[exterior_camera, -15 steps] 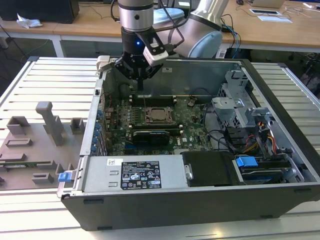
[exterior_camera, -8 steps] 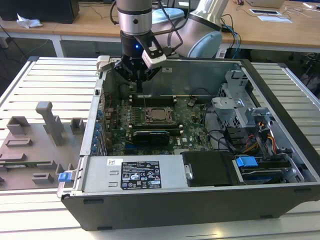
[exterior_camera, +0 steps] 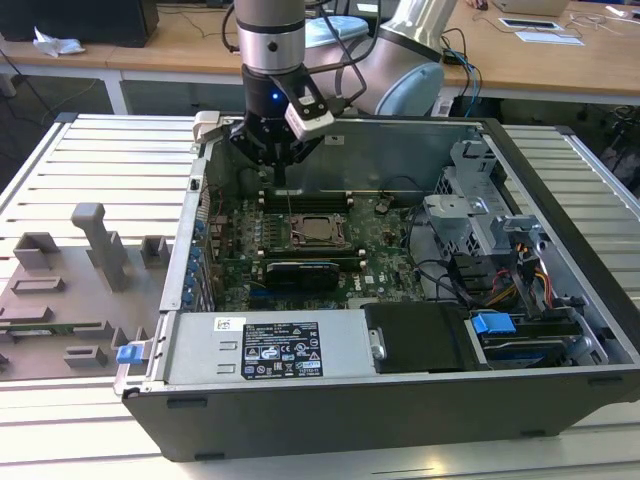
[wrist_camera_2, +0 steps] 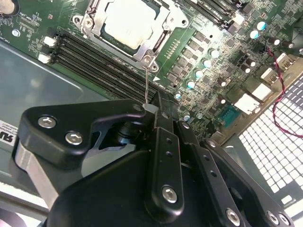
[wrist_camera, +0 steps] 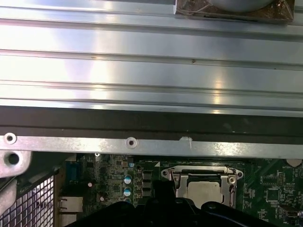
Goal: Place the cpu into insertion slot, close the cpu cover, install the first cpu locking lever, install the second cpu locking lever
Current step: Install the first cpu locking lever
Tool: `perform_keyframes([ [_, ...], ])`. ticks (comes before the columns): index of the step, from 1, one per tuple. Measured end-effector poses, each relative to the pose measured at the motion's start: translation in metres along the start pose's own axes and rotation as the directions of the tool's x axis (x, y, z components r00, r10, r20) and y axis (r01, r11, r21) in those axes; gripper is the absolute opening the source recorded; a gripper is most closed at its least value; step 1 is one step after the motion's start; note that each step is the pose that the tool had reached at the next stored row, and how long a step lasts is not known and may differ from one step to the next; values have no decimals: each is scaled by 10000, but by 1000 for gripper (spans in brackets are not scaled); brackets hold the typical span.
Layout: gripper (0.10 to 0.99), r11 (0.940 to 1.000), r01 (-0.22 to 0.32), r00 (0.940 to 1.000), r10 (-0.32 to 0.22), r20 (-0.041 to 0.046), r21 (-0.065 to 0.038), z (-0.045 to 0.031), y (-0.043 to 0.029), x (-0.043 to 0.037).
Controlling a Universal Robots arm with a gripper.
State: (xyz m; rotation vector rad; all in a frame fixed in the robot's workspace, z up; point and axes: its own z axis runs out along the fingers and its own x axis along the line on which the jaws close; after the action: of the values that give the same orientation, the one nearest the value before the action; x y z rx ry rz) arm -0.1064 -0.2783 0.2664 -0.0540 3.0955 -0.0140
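An open computer case [exterior_camera: 560,330] lies on a ribbed metal table [exterior_camera: 100,165], with wooden desks [exterior_camera: 180,50] behind it in the room. The chip [wrist_camera_2: 130,21] sits in its socket [exterior_camera: 318,231] on the green board [wrist_camera_2: 208,42], the silver cover frame [wrist_camera_2: 161,28] closed over it. The gripper [wrist_camera_2: 150,108] hangs just above the socket's edge, jaws pinched together on a thin wire lever [wrist_camera_2: 147,85].

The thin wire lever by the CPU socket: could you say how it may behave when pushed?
The lever looks slender, so probably springy and easily bent. Smooth metal may slip in the fingers. Anchored at the cover, it likely pivots.
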Motion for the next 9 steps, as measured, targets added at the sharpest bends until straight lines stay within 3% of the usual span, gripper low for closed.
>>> perform_keyframes([
  [9,106,10000,0,10000,0,0,0,59,1,2],
])
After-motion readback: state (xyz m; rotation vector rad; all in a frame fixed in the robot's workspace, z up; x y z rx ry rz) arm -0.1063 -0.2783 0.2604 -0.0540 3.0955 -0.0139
